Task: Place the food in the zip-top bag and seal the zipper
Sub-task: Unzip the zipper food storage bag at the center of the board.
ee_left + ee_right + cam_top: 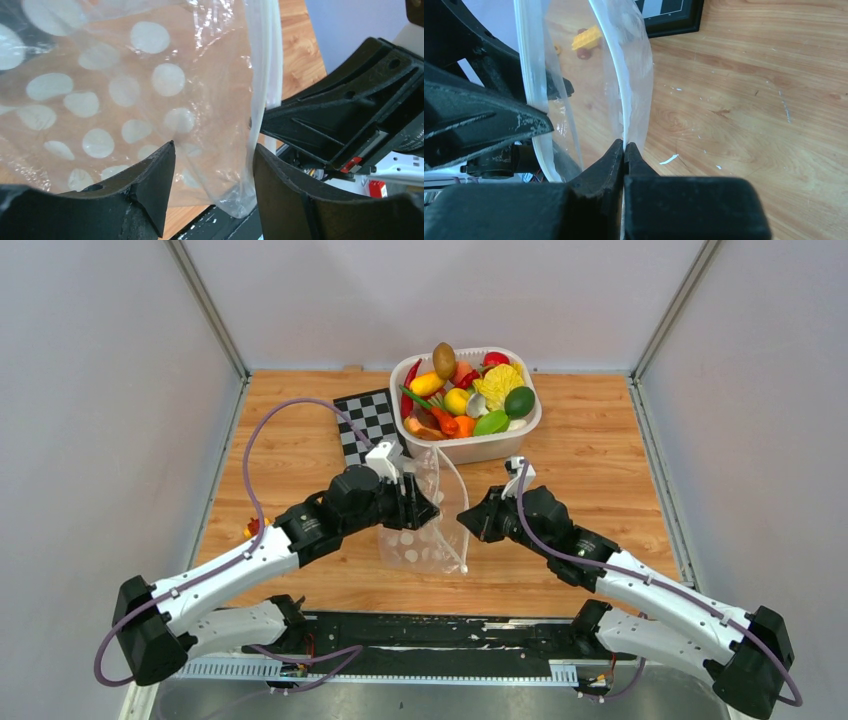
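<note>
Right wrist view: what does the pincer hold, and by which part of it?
The right pincer is shut on the zip-top bag, pinching one lip of its open mouth at the zipper.

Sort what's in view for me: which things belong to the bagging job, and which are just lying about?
Job: zip-top bag; its zipper, pinched in the right gripper; toy food in the white tub.
Lying about: checkerboard; yellow toy brick car.
</note>
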{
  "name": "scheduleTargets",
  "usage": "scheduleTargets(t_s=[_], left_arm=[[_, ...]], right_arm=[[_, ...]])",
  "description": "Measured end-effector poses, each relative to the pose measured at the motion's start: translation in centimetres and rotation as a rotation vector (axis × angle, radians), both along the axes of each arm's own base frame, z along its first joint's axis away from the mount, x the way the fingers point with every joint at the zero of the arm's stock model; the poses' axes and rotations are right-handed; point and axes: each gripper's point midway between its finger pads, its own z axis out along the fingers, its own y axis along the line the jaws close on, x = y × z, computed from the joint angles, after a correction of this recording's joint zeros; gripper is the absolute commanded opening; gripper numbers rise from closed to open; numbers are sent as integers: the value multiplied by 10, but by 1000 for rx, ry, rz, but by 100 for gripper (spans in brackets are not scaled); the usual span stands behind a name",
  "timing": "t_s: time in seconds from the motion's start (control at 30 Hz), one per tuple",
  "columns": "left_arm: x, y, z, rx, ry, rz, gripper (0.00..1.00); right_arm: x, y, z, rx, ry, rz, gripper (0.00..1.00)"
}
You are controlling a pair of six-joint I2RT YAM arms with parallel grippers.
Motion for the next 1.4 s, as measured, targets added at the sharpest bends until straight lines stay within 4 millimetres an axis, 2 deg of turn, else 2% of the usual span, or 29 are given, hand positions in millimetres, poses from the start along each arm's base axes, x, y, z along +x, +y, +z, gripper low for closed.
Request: scheduleTargets(t_s=[0.1,0.3,0.5,0.7,1.0,1.27,1.4], left_arm=[[-5,-10,-1,20,7,-32,68],[-17,-27,14,53,-38,-87,67],[-16,-25,12,123,-55,-67,64],[-13,-25,4,201,-56,-50,67],[-20,-34,10,198,-74,-73,69],[-14,-37,1,237,-70,-51,69],[-9,-39,0,253,-75,-25,65]], right_arm=[[1,-2,-3,-10,7,-14,0],[3,-2,-8,-19,21,-25,0],[3,-2,-9,-18,32,-29,0],[0,-2,-6,-9,29,-21,0],[-3,0,-5,-2,33,-1,0],[-5,2,-5,-1,34,20,0],[-9,5,-5,-1,36,47,0]])
